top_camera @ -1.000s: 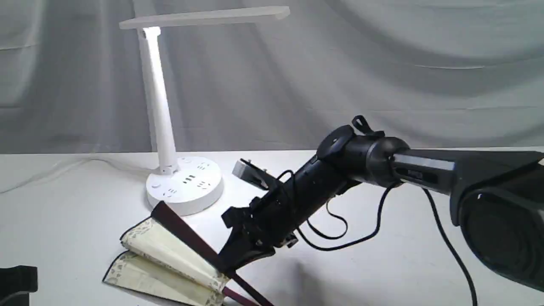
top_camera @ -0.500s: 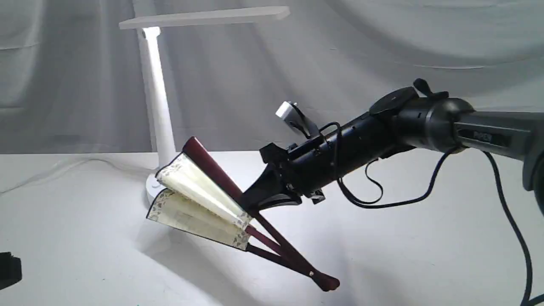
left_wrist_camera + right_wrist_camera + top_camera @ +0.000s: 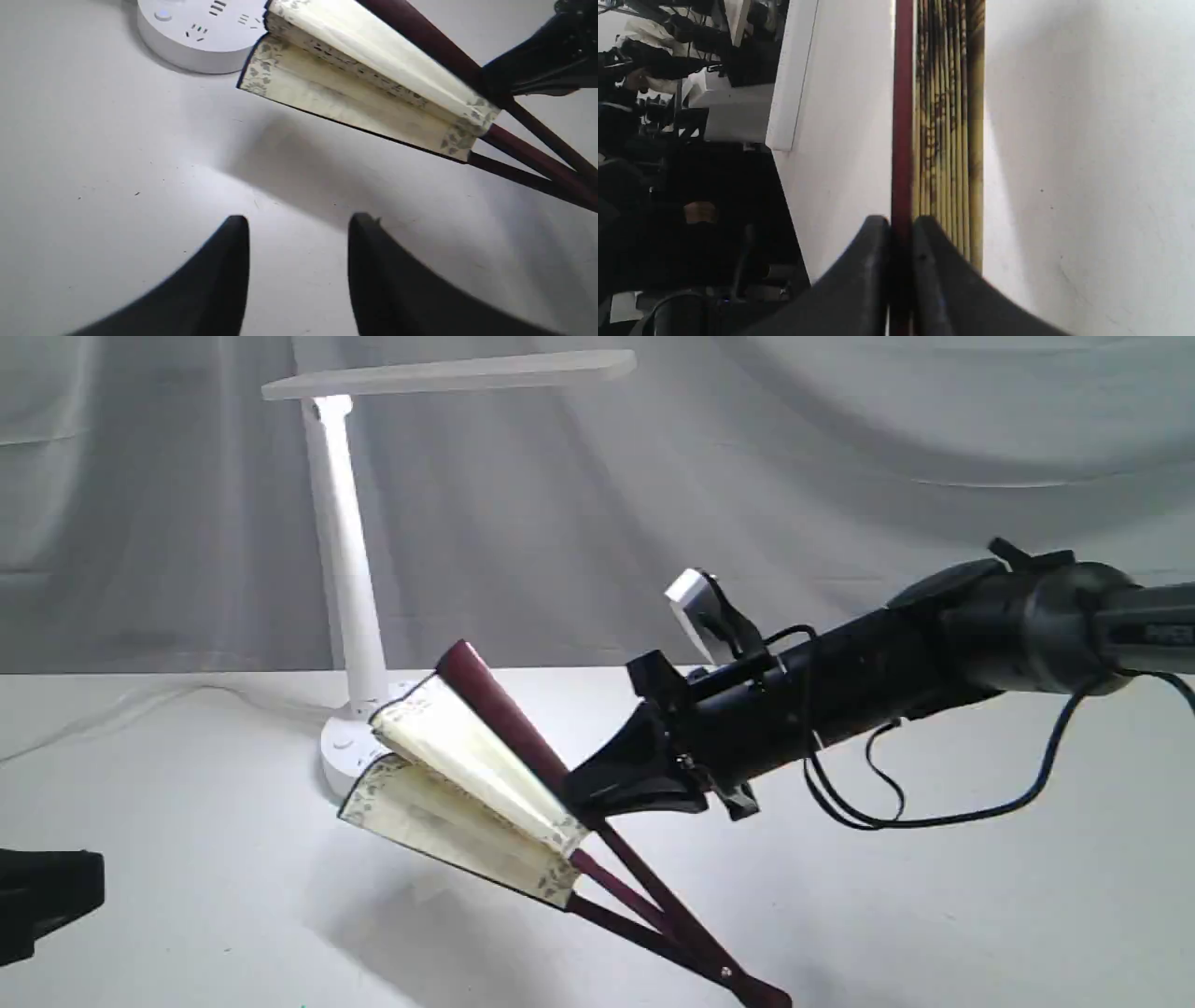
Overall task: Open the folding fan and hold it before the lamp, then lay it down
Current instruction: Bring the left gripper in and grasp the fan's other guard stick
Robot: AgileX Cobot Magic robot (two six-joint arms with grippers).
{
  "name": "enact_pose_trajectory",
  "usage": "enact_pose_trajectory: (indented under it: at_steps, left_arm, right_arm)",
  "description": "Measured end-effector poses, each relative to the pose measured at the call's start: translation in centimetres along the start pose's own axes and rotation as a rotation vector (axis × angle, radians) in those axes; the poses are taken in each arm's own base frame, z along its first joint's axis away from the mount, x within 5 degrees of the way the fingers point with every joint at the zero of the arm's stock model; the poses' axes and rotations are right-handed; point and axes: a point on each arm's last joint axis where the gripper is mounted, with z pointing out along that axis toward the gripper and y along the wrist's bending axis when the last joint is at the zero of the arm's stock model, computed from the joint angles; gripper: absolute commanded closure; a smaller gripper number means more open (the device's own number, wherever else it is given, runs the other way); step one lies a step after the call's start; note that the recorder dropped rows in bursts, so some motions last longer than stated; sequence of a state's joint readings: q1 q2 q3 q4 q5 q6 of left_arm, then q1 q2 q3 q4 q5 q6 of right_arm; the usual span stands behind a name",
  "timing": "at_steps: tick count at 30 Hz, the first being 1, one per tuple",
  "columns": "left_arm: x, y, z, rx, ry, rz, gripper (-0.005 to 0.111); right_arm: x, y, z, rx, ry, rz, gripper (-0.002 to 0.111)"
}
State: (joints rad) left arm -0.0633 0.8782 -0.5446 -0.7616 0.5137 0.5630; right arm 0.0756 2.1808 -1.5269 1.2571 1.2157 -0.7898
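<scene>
1. The left claw [image 3: 299, 221] is held well above the worktop [image 3: 187, 775], open and holding nothing.
2. The white lamp [image 3: 347, 551] stands at the back.
3. The folding fan [image 3: 467, 775] hangs tilted just in front of the lamp's base, only a little open.
4. The right claw [image 3: 607, 789] is pinched tight on the fan's top red guard.
5. I think the left claw should take the bottom guard and pull slowly, so the paper does not rip.
</scene>
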Motion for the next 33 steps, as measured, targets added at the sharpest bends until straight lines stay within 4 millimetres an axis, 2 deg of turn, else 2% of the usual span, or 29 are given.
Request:
enact_pose_trajectory:
  at_steps: [6, 12, 15, 17, 22, 27, 33]
  left_arm:
    - [-0.6, 0.4, 1.3, -0.011, 0.036, -0.023, 0.072]
    - [-1.4, 1.3, 4.9, 0.002, 0.21, -0.054, 0.077]
    - [-1.9, 1.3, 6.3, 0.001, 0.272, -0.012, 0.077]
    - [-2.3, 0.6, 7.3, -0.002, 0.297, 0.053, 0.077]
    - [-3.0, -2.7, 9.5, -0.007, 0.334, 0.23, 0.077]
    - [-2.8, -5.5, 11.6, -0.018, 0.367, 0.337, 0.077]
    - [-3.1, -7.8, 13.2, 0.041, 0.173, 0.385, 0.077]
  right_arm:
    - [1.0, -0.6, -2.0, -0.016, -0.061, 0.052, 0.108]
    - [1.9, -0.9, -2.5, -0.022, -0.075, 0.083, 0.108]
    - [2.2, -1.1, -2.4, -0.031, -0.078, 0.096, 0.108]
    - [2.2, -1.1, -2.4, -0.036, -0.083, 0.098, 0.108]
    - [2.0, -1.2, -2.6, -0.046, -0.104, 0.105, 0.108]
    - [1.8, -2.0, -4.3, -0.038, -0.149, 0.125, 0.108]
    - [1.5, -2.9, -5.9, -0.035, -0.204, 0.153, 0.108]
